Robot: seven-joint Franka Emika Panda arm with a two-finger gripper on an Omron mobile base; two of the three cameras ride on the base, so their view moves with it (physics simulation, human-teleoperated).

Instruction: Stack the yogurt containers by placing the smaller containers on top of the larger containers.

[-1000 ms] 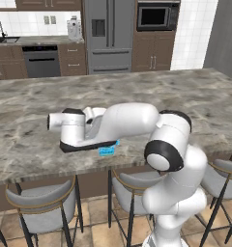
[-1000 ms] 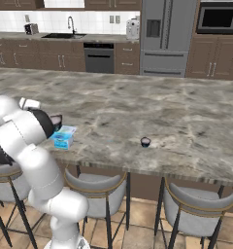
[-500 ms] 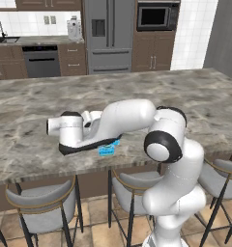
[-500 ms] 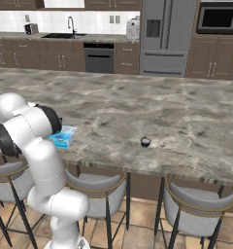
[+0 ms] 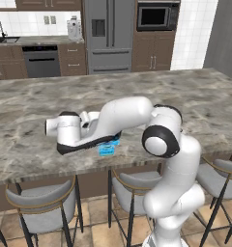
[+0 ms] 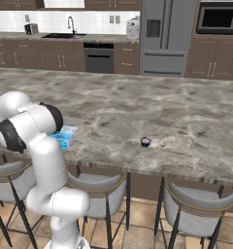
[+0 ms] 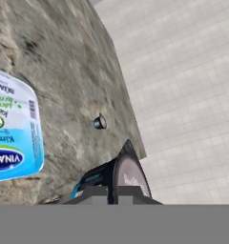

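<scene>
Dark, pale-topped small round cup [image 7: 121,178] sits on the counter, away from our nearly closed fingers [image 7: 90,181] and the translucent light-blue squarish tub [image 7: 14,133].

Tub [image 7: 14,128] translucent glossy plastic; counter [image 5: 36,106] polished veined stone; stool seats [image 6: 196,206] matt grey.

Kitchen: fridge [image 5: 109,34], sink [image 6: 67,35], marble island [image 6: 152,112]
</scene>
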